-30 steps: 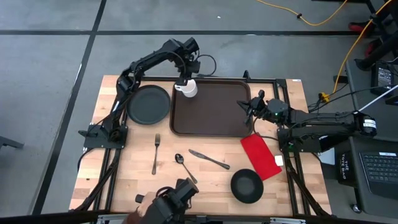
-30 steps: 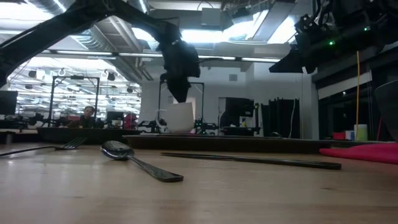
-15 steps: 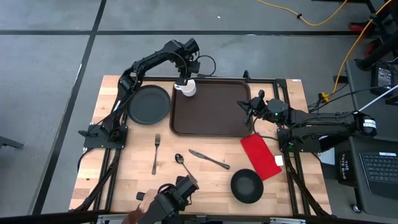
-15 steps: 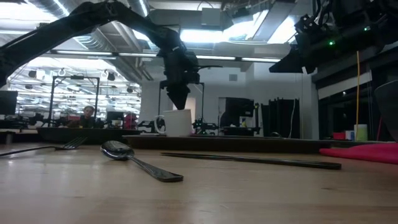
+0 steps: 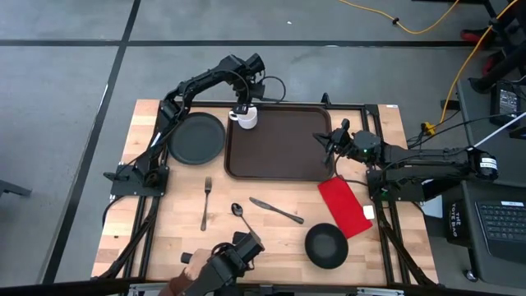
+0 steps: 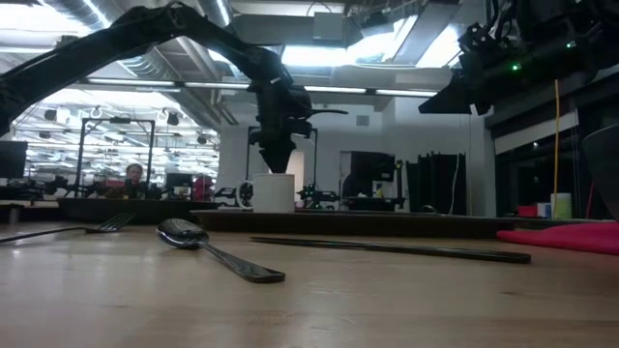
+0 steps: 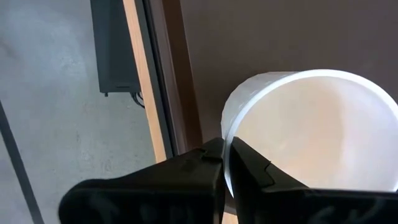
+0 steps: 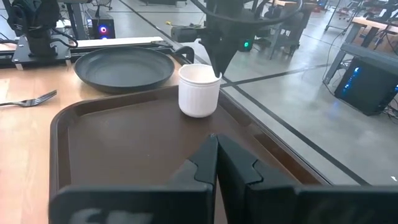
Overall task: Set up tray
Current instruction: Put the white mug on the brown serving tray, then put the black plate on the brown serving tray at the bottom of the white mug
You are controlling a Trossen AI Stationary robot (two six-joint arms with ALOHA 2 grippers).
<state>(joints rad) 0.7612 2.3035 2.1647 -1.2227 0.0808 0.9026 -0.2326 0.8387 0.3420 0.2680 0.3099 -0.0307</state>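
Lowered since the earlier frame, the white mug [image 5: 246, 118] now stands in the tray's [image 5: 279, 156] far left corner, rim pinched by the closed left gripper [image 5: 242, 108]. Right gripper [image 5: 332, 141], closed and empty, hovers at the tray's right edge.

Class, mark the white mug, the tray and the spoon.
white mug [image 8: 199, 92]: right wrist view, outer side wall.
tray [image 5: 283, 148]: high view, bare floor.
spoon [image 6: 184, 233]: low view, bowl.
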